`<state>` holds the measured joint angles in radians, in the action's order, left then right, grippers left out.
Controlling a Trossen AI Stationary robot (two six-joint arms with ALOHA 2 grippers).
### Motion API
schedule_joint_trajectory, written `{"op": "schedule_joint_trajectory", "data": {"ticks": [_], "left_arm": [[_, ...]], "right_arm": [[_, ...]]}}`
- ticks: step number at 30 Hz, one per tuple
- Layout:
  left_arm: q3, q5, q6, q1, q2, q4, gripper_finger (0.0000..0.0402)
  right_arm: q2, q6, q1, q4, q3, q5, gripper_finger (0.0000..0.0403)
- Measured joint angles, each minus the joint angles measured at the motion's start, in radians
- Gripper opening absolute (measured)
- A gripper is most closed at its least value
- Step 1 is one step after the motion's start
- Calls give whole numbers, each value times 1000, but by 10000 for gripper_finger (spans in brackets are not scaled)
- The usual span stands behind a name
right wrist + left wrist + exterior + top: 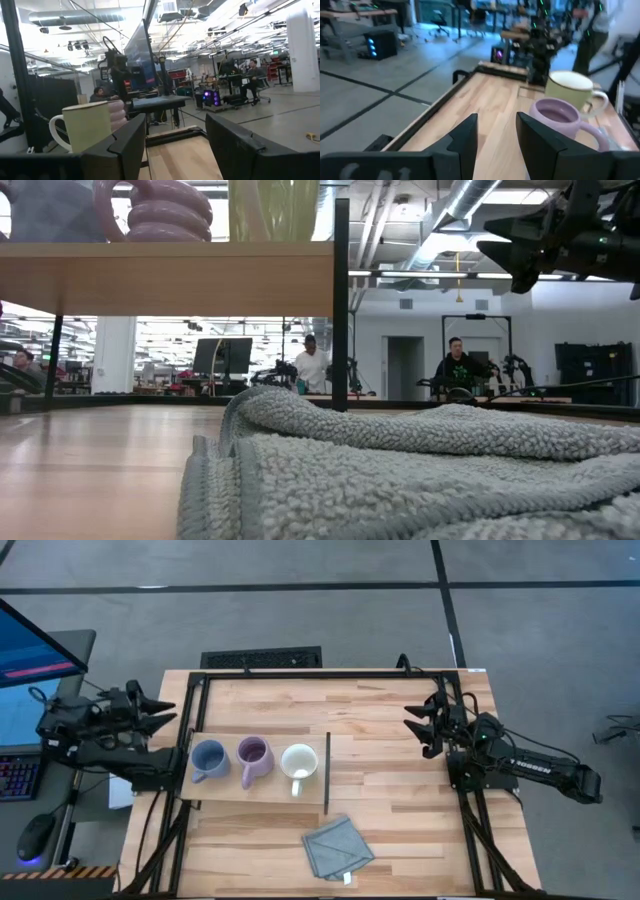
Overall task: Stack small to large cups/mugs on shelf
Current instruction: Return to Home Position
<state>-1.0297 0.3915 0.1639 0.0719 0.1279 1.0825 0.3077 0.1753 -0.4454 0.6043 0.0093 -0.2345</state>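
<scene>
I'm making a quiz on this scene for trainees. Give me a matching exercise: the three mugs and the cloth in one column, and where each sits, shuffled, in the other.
Things:
1. blue mug
2. purple mug
3. white mug
4. cloth

Places:
A. on the table, off the shelf
B. on the shelf, next to the panel
C. on the shelf, middle of the row
D. on the shelf, farthest from the panel

Pairs: 1-D, 2-C, 3-B, 4-A

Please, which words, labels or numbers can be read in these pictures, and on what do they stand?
Nothing can be read with certainty.
Right arm: white lettering, too small.
Left pincer, housing: pale marks, blurred.
Monitor: red strip, too small.
</scene>
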Motion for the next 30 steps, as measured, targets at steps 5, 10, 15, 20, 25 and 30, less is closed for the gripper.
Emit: {"op": "schedule_joint_trajectory", "data": {"ticks": [5,10,15,20,25,30], "left_arm": [[79,78,13,-48,-130,-36,124],[105,233,57,-150,-94,65,124],[160,242,70,-252,-126,48,124],[162,277,72,-366,-126,51,124],[162,276,59,-482,-126,57,124],[195,166,39,-560,-126,-10,124]], "right_arm": [[0,-54,-3,-23,0,4,230],[1,-106,-33,-38,0,124,230],[-1,-135,-94,-80,0,254,230],[2,-150,-162,-76,0,292,230],[2,-156,-227,-75,0,315,230],[2,-157,-283,-75,0,315,230]]}}
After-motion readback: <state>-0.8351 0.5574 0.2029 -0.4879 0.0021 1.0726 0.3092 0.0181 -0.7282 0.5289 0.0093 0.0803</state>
